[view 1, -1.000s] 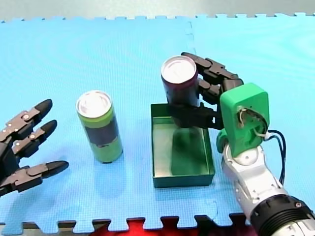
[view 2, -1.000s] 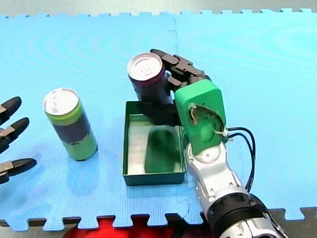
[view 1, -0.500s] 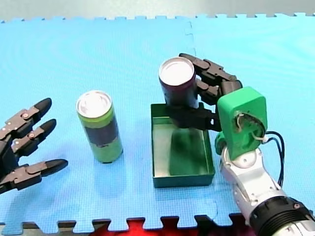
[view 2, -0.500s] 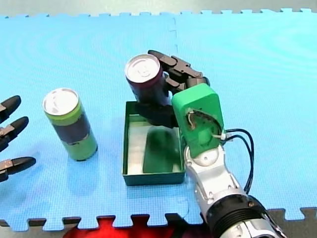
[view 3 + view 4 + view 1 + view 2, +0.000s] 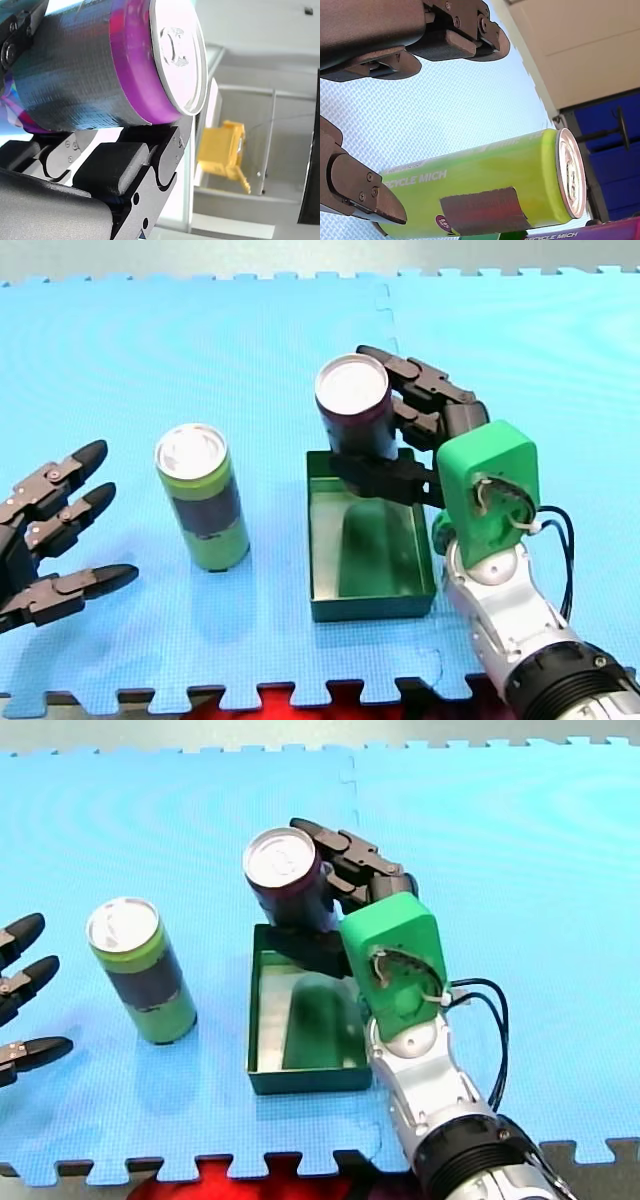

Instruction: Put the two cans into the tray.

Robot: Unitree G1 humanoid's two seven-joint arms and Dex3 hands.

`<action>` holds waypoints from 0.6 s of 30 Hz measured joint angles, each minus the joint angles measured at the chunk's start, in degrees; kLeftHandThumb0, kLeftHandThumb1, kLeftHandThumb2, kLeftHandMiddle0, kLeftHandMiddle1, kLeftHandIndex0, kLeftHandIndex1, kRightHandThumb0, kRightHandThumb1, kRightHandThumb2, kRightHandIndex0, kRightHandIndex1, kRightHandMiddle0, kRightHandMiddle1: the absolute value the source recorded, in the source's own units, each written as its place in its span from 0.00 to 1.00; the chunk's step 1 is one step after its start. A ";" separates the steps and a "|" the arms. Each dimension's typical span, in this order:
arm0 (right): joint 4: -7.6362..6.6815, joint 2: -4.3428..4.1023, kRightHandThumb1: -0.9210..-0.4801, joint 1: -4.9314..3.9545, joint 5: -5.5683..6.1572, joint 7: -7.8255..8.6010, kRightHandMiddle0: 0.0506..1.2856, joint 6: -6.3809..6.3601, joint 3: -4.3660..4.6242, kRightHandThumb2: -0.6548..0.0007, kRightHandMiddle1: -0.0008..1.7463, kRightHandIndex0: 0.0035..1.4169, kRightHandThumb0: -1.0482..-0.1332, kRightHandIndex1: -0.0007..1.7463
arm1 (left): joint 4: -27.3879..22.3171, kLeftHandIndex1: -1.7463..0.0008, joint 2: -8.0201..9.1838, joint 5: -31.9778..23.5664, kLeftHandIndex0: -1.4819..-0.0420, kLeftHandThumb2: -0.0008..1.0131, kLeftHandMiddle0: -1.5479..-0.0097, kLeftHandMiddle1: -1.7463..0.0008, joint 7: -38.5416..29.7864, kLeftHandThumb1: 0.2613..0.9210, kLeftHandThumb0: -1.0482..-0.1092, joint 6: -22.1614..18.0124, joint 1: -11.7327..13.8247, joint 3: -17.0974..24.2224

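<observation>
My right hand (image 5: 385,435) is shut on a purple can (image 5: 353,418), holding it upright over the far end of the green tray (image 5: 322,592). The first wrist view shows the same purple can (image 5: 110,65) pressed against black fingers (image 5: 125,170). A green can (image 5: 203,497) with a dark band stands on the blue mat to the left of the tray. My left hand (image 5: 55,535) is at the left edge, apart from the green can, holding nothing. The second wrist view looks past dark fingers (image 5: 460,27) at the green can (image 5: 485,190).
The blue foam mat (image 5: 200,350) covers the whole surface, with a seam running back from the tray. Its jagged front edge (image 5: 260,695) lies just below the tray, with something red beneath it.
My right hand has carried the purple can a little to the left over the tray. The left hand and the green can have stayed in place.
</observation>
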 measured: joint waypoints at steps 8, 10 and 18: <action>1.64 0.02 0.37 0.14 1.68 2.26 0.89 -1.84 -0.66 1.00 0.00 0.93 0.71 0.00 | -0.88 1.00 0.49 0.01 0.79 0.00 0.76 1.00 0.00 0.69 0.00 0.22 0.69 0.08; 1.83 0.02 0.37 0.17 1.99 2.63 0.89 -2.21 -0.83 1.00 0.00 0.93 0.71 0.00 | -1.15 1.00 0.62 0.00 0.79 0.00 0.76 1.00 -0.01 0.68 0.00 0.36 0.79 0.12; 2.85 0.05 0.38 0.53 2.91 4.00 0.89 -3.50 -1.65 1.00 0.00 0.93 0.71 0.00 | -2.53 1.00 1.07 -0.02 0.79 0.00 0.76 1.00 -0.01 0.67 0.00 1.14 1.35 0.29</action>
